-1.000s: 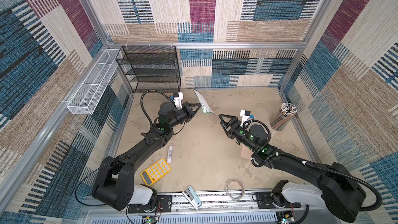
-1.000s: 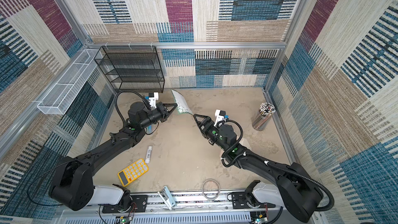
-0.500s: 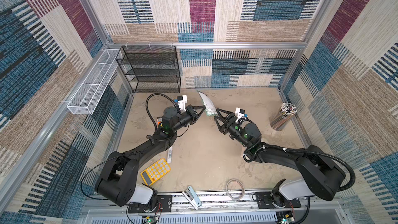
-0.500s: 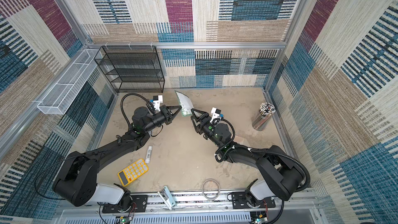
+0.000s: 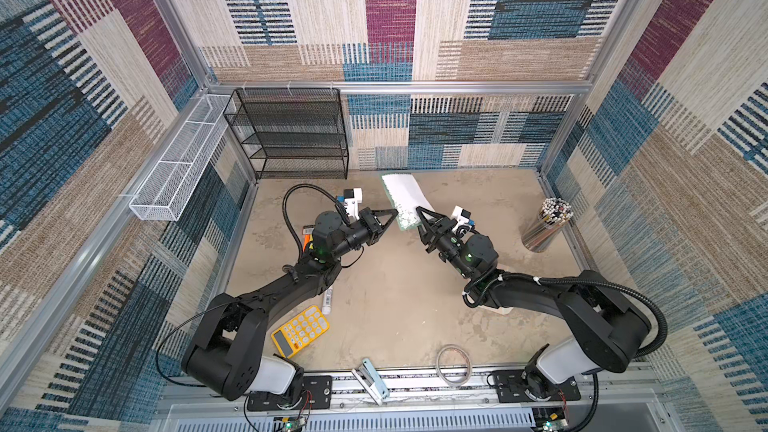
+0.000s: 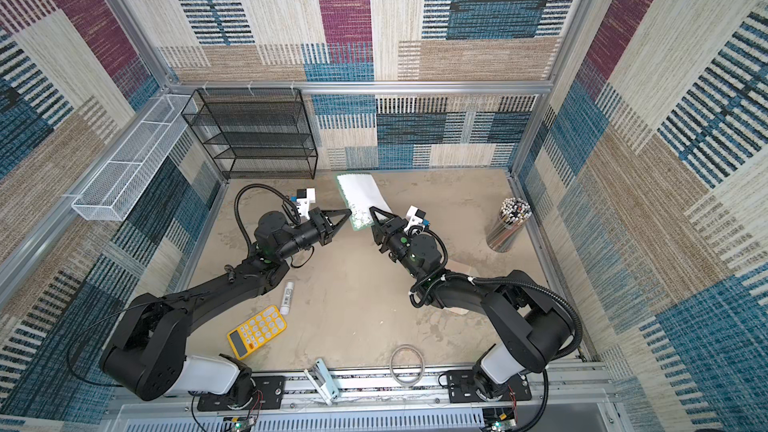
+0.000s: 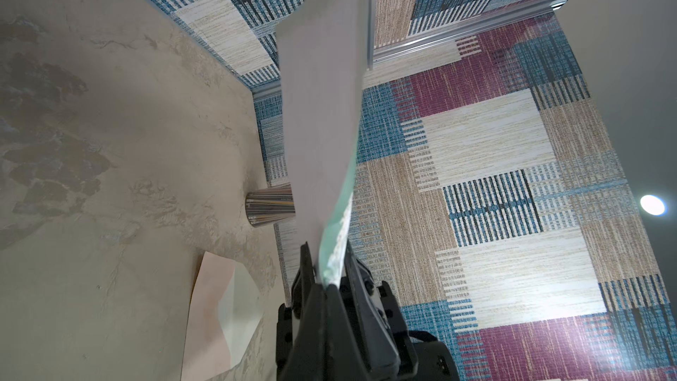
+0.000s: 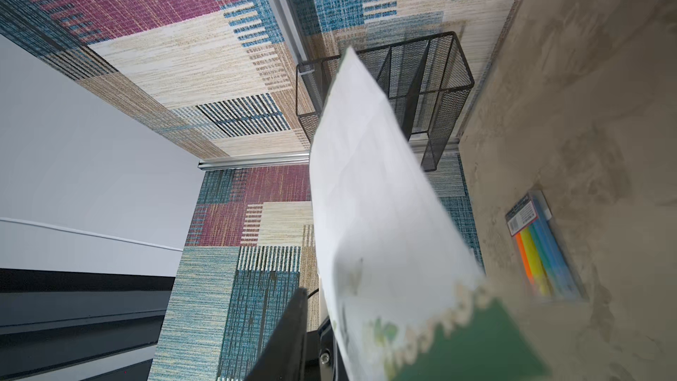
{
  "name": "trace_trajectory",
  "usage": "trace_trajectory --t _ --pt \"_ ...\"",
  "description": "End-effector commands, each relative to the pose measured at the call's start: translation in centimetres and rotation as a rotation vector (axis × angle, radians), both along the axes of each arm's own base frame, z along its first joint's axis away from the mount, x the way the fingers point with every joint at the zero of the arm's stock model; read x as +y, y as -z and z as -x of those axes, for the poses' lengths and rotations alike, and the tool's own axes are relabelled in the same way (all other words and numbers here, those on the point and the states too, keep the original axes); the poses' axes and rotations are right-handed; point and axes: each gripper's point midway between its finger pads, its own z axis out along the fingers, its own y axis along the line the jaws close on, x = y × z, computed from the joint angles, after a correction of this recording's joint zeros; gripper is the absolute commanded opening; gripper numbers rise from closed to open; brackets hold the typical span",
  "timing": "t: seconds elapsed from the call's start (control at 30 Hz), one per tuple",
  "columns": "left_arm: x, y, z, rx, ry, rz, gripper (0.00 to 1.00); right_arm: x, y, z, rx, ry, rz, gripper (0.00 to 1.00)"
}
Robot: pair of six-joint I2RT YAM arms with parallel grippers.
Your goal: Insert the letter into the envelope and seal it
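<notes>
The letter (image 5: 401, 197) hangs tilted in mid-air near the mesh shelf's (image 5: 291, 135) right end (green border lowest), its lower edge pinched in the closed left gripper (image 5: 394, 213). The right gripper (image 5: 419, 218) meets the same edge, grip unclear.

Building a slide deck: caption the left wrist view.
White green-edged paper letter gripped edge-on in mid-air, with peach-pink paper envelope lying flap-open on the mottled beige tabletop.

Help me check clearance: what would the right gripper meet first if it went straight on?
The letter, held by the left gripper; it sits about at the right gripper's fingers, depth unclear.
</notes>
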Motion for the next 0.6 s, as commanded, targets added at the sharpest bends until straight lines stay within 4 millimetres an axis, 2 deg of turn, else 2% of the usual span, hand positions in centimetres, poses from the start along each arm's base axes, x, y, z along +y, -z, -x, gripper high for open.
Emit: trace_trajectory --t 0.0,0.1,0.13,0.2,0.33,0.4,0.57 --pt "-0.2 -0.8 0.8 -0.012 0.035 0.027 0.01 -0.1 -0.4 -0.2 -0.018 0.018 0.02 0.15" --pt "-0.1 -0.4 1.3 -0.009 0.041 0.005 0.16 0.0 -0.2 -0.1 -0.023 0.016 0.077 0.01" --pt "0.0 -0.4 1.4 -0.009 0.041 -0.002 0.2 -0.1 -0.1 -0.1 -0.025 0.02 0.097 0.0" --pt "0.3 -0.2 1.8 -0.013 0.039 -0.026 0.37 -0.2 0.0 0.1 -0.034 0.024 0.155 0.0" --pt "1.3 0.9 2.6 0.008 0.019 -0.131 0.6 -0.5 -0.4 0.7 -0.087 0.032 0.319 0.0" --pt "2.3 1.3 3.1 0.011 0.001 -0.209 0.68 -1.0 -0.8 1.2 -0.13 0.037 0.425 0.0" --pt "6.0 1.1 4.2 -0.032 -0.065 -0.439 0.76 -2.2 -2.0 2.7 -0.256 0.035 0.699 0.0"
